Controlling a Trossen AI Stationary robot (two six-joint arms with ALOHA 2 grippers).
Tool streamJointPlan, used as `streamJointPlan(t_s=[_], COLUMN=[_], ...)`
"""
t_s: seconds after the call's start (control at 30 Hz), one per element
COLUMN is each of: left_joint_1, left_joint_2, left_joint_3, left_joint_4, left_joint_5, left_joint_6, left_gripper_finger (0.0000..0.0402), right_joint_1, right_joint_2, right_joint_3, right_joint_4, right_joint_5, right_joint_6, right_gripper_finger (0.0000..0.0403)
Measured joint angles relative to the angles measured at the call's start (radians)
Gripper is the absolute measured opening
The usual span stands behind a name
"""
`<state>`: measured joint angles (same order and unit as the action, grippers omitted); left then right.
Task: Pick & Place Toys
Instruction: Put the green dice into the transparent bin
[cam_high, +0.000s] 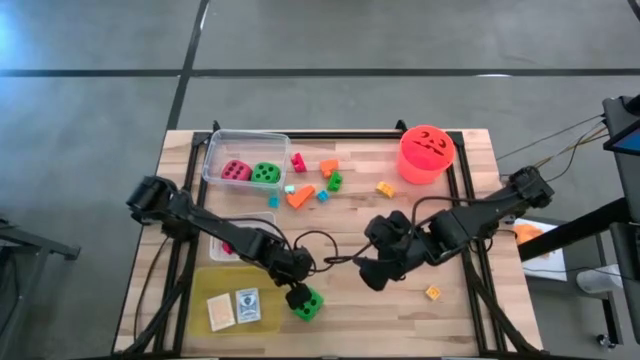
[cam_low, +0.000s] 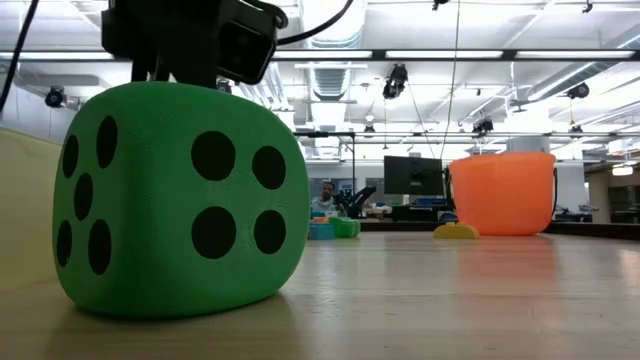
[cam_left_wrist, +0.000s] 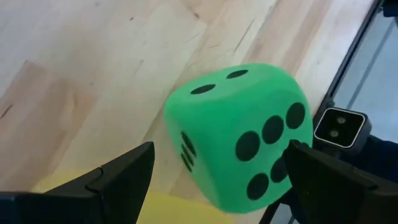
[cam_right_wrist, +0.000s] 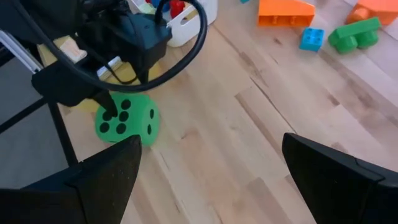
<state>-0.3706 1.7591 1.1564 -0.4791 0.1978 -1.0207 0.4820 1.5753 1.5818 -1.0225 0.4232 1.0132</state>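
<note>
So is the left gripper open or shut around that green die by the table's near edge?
Open. The left gripper has a finger on each side of the green die, which rests on the table, with gaps showing.

From overhead we look straight down on the whole tabletop (cam_high: 400, 310). At tabletop height we face level across it, very near the green die (cam_low: 180, 200), toward the room behind. From the left wrist we see that die (cam_left_wrist: 242, 137) close; from the right wrist, farther off (cam_right_wrist: 127, 118). All four views share it.
</note>
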Motion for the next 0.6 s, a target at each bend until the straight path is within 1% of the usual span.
streamJointPlan(t_s=[0.17,0.43,0.5,0.6], left_joint_1=[0.000,0.000,0.000,-0.005], left_joint_2=[0.007,0.011,0.015,0.023], left_joint_3=[0.000,-0.008,-0.020,-0.045], left_joint_4=[0.036,0.046,0.047,0.100], left_joint_5=[-0.001,-0.034,-0.032,-0.003], left_joint_6=[0.019,0.031,0.046,0.046], left_gripper_finger=[0.0349,0.0349,0.0349,0.0349], right_joint_1=[0.001,0.000,0.000,0.000], right_joint_2=[0.000,0.000,0.000,0.000], right_joint_3=[0.000,0.000,0.000,0.000], right_joint_4=[-0.011,-0.024,-0.023,-0.024], right_joint_5=[0.000,-0.001,-0.001,-0.001], right_joint_6=[-0.003,-0.011,-0.011,-0.011], right_gripper_finger=[0.0384,0.0384,0.0384,0.0384])
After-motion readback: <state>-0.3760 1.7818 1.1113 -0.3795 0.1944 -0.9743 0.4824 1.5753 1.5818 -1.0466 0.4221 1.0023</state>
